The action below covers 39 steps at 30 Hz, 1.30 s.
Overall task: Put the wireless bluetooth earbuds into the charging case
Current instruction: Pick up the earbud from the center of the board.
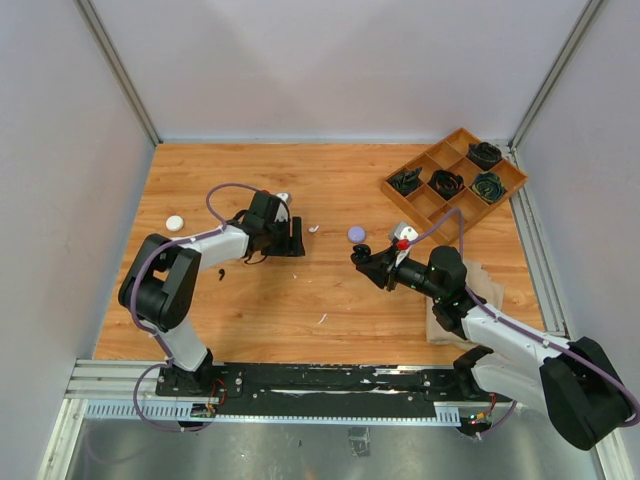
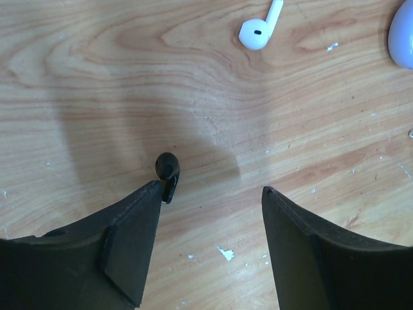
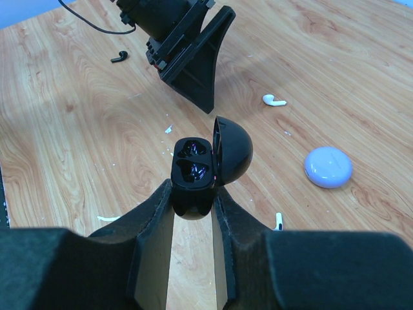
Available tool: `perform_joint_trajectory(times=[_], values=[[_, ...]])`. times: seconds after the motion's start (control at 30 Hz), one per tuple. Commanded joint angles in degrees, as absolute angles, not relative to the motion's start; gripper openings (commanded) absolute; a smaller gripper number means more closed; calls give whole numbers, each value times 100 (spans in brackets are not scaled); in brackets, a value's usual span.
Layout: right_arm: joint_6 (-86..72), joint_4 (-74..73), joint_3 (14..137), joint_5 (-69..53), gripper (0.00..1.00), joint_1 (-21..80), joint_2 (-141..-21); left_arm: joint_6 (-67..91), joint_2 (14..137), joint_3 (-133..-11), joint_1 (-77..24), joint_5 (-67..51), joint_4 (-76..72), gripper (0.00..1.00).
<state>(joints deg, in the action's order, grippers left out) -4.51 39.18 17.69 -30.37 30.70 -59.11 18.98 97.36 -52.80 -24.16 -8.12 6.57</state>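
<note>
At the mouth of the left end effector (image 2: 211, 187), its jaws spread, a black earbud (image 2: 168, 166) lies on the table (image 2: 97, 77) touching one jaw tip, likely light and slippery, best pinched across its rounded body, while the right end effector (image 3: 192, 191) clamps the open charging case (image 3: 192, 165).

I note the surface (image 2: 97, 77) as smooth wood-grain, faintly sheened, flecked with pale chips, black charging case (image 3: 193, 173) glossy plastic, white earbud (image 2: 257, 30) glossy plastic, black earbud (image 2: 167, 166) duller, jaws matt black plastic, lavender case (image 3: 328, 166) satin-smooth.
</note>
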Motion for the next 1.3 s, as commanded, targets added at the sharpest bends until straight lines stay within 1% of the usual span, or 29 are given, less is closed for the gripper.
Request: perform_joint_trajectory(times=[0.0, 0.1, 0.2, 0.3, 0.7, 0.87, 0.97, 1.27], values=[[-416, 4070, 1709, -2988, 1, 3014, -5822, 1988, 9527, -5226, -2408, -871, 1053, 68], [-413, 4069, 1723, -2996, 1, 3012, -5823, 1920, 9506, -5376, -2408, -564, 1268, 68], [-413, 4052, 1730, -2993, 1, 3015, -5826, 1819, 9587, -5586, -2408, -298, 1464, 65], [-404, 4028, 1729, -2986, 1, 3014, -5818, 1732, 9730, -5800, -2410, -224, 1569, 63], [-387, 3891, 1793, -2932, 1, 3010, -5862, 1348, 10364, -6777, -2424, 66, 2456, 50], [-383, 3808, 1844, -2917, 1, 3015, -5897, 1207, 10590, -7099, -2494, 208, 2787, 47], [-378, 3803, 1846, -2924, 1, 3014, -5911, 1187, 10677, -7206, -2537, 211, 2849, 43], [-369, 3783, 1850, -2917, 1, 3014, -5915, 1095, 10952, -7490, -2684, 352, 3134, 39]])
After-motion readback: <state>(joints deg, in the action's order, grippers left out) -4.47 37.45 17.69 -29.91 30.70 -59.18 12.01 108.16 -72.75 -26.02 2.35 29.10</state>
